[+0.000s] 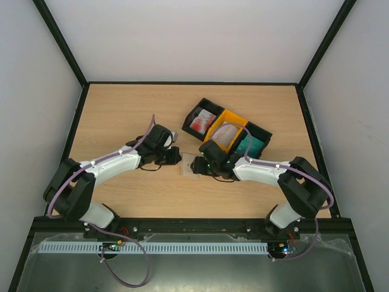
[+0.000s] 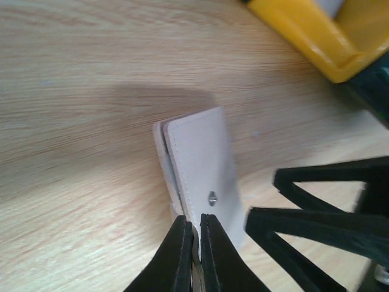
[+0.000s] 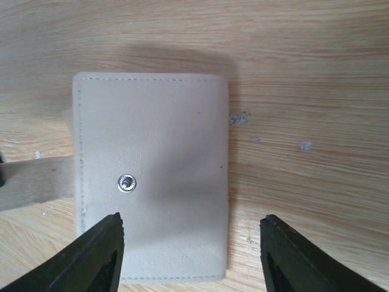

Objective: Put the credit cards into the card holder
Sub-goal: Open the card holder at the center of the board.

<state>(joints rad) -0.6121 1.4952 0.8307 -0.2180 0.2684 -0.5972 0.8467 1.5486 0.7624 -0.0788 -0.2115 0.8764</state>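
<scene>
The beige card holder [image 3: 152, 176] is held closed just above the table with its snap [image 3: 126, 183] facing up. It also shows in the top view [image 1: 192, 165] and the left wrist view [image 2: 200, 158]. My left gripper [image 2: 196, 243] is shut on the holder's edge, pinching its pale strap [image 3: 33, 182]; in the top view the left gripper [image 1: 177, 157] is just left of the holder. My right gripper [image 3: 191, 249] is open just above the holder, its jaws straddling the near edge. Credit cards sit in the bins: white-red [image 1: 200, 123], pale [image 1: 227, 137], teal [image 1: 253, 146].
Three joined open bins stand behind the holder: black [image 1: 196, 109], yellow [image 1: 233, 117] and black [image 1: 262, 131]. The yellow bin's corner [image 2: 304, 30] shows in the left wrist view, with the right gripper's black fingers [image 2: 316, 219] close beside my left fingers.
</scene>
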